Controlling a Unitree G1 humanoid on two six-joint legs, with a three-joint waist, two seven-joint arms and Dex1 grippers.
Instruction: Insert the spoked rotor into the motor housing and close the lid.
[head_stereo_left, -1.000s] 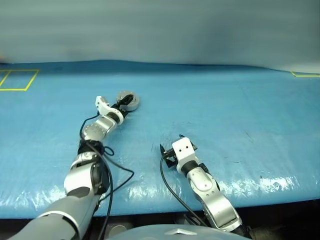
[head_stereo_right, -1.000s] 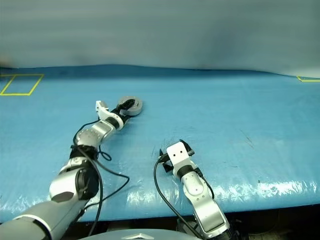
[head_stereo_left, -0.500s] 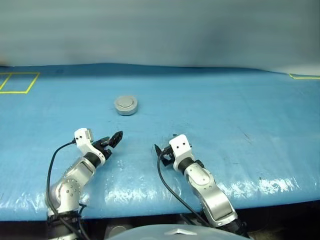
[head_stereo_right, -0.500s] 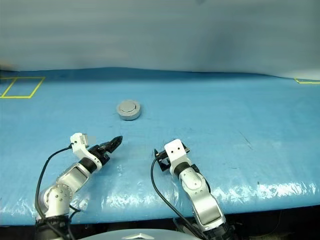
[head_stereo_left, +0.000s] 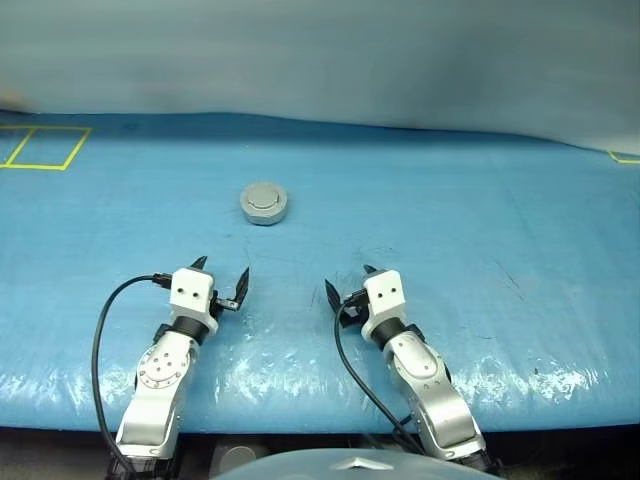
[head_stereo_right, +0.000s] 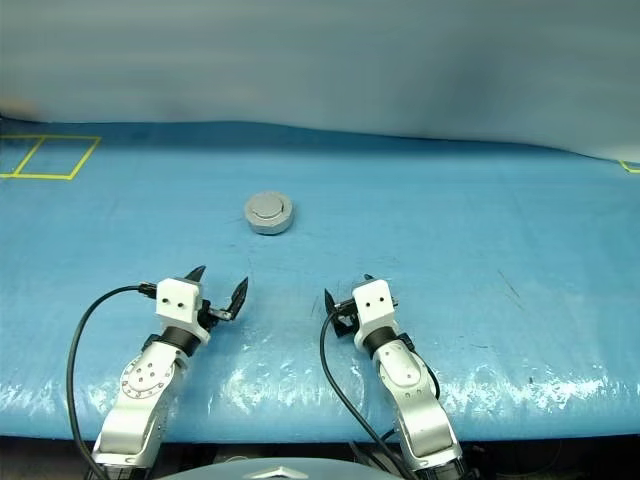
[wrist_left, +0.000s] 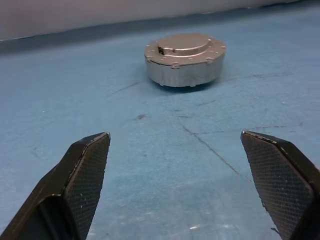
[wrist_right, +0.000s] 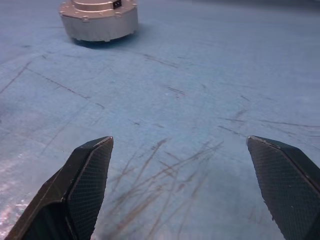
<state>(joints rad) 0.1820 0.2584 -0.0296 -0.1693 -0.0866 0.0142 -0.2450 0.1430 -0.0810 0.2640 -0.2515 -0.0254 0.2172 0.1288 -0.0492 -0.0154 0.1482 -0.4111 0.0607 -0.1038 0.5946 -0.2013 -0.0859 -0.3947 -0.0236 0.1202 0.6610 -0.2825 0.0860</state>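
The motor housing (head_stereo_left: 264, 205) sits alone on the blue table, a round grey metal puck. The lid (wrist_left: 185, 44) lies flat on top of it, plain grey face up. The spoked rotor is out of view. My left gripper (head_stereo_left: 222, 272) rests near the table's front edge, well short of the housing, open with nothing between its fingers. My right gripper (head_stereo_left: 348, 281) stands beside it to the right, also open and empty. In both wrist views the housing (wrist_right: 99, 20) stands far beyond the spread fingertips (wrist_left: 87, 165).
The table is covered with a blue sheet (head_stereo_left: 450, 220), scratched and glossy toward the front edge. Yellow tape squares (head_stereo_left: 45, 147) mark the far left corner, and another yellow mark (head_stereo_left: 625, 157) the far right. A grey wall runs behind the table.
My left arm has drawn back from the housing to the front edge and its wrist has rolled level. The housing stays in place, lid down. The right arm has barely moved.
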